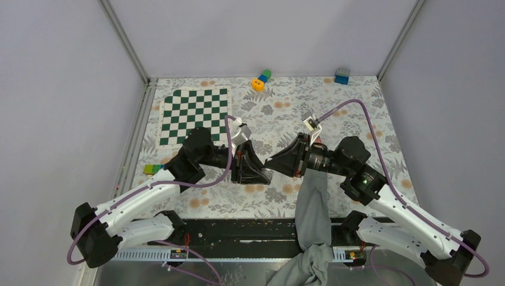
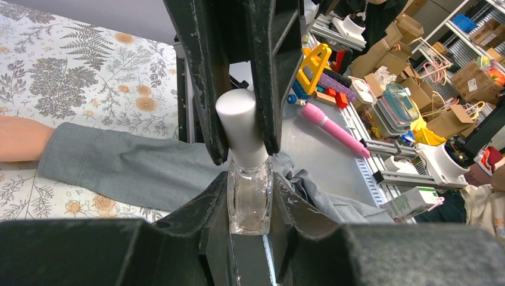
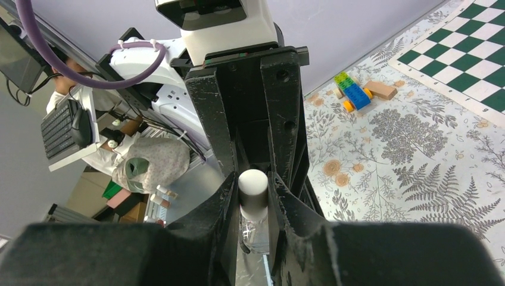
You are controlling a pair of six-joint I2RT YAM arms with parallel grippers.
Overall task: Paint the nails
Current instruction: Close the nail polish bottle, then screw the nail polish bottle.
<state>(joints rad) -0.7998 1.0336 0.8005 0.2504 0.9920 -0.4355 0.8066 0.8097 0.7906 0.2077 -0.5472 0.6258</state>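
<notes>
**Two grippers share one upright nail-polish bottle with its cap on; the nails are out of sight.**

Top view: the left gripper (image 1: 262,174) and right gripper (image 1: 275,162) meet tip to tip mid-table. A grey sleeve (image 1: 312,208) runs from the near edge away under the right arm, so the hand and its nails probably lie hidden beneath that wrist, nearer the right arm. Left wrist view: its own fingers are clamped on the clear glass of the nail-polish bottle (image 2: 250,199), while the right gripper's fingers pinch the white cap (image 2: 240,125) above. The bottle's long axis stands about upright. Behind it the sleeve leads to bare skin (image 2: 18,140) at the left edge, and no nails show. Right wrist view: the cap (image 3: 253,186) sits squeezed between its own fingers, with glass below. The next move is probably to twist the cap and lift it straight up. There looks to be free room above, and open tablecloth toward the chessboard mat (image 1: 193,116).
</notes>
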